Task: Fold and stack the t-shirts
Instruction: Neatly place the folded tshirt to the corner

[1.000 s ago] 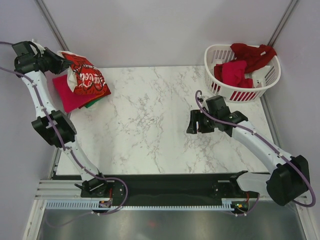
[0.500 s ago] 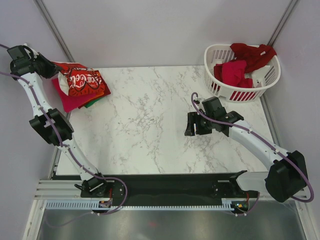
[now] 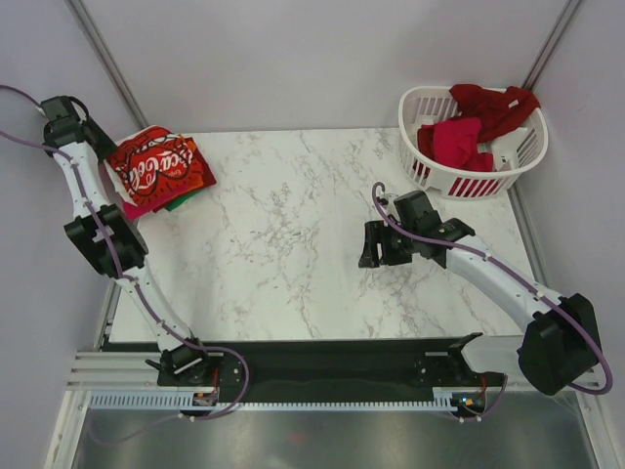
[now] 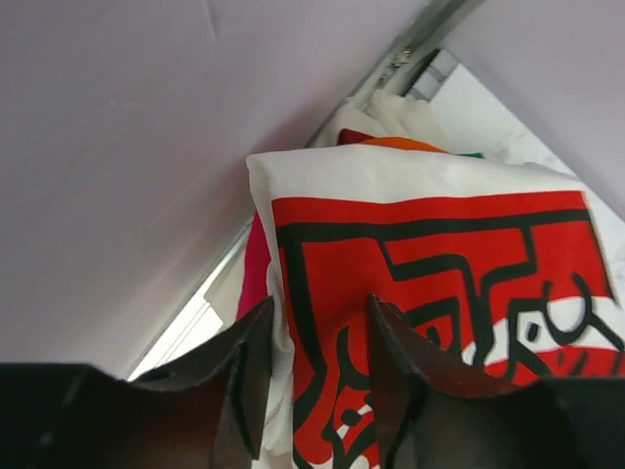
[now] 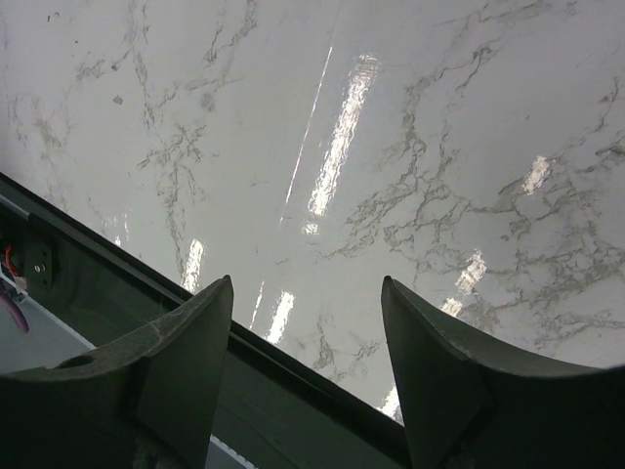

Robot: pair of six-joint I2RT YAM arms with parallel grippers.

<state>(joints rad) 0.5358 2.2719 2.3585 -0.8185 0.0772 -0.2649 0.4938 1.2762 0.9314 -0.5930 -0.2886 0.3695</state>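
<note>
The red Coca-Cola t-shirt (image 3: 156, 169) lies folded on top of the stack at the table's far left corner. Magenta-pink (image 3: 135, 205), green (image 3: 182, 201) and orange (image 3: 206, 179) shirts show at its edges. My left gripper (image 3: 98, 147) is at the stack's left edge with its jaws apart. In the left wrist view the Coca-Cola shirt (image 4: 439, 264) fills the space beyond the left gripper (image 4: 317, 318), its white edge between the fingertips. My right gripper (image 3: 369, 244) hangs open and empty over bare marble, as the right wrist view (image 5: 308, 293) shows.
A white slatted laundry basket (image 3: 459, 186) stands at the far right corner, holding a crimson shirt (image 3: 457, 143) and a dark red shirt (image 3: 494, 104) draped over its rim. Walls close in behind and left of the stack. The black base rail (image 5: 293, 381) runs along the near edge.
The left gripper lowered the Coca-Cola shirt from a raised, hanging hold onto the stack and drew back left. The right gripper drifted slightly left.
</note>
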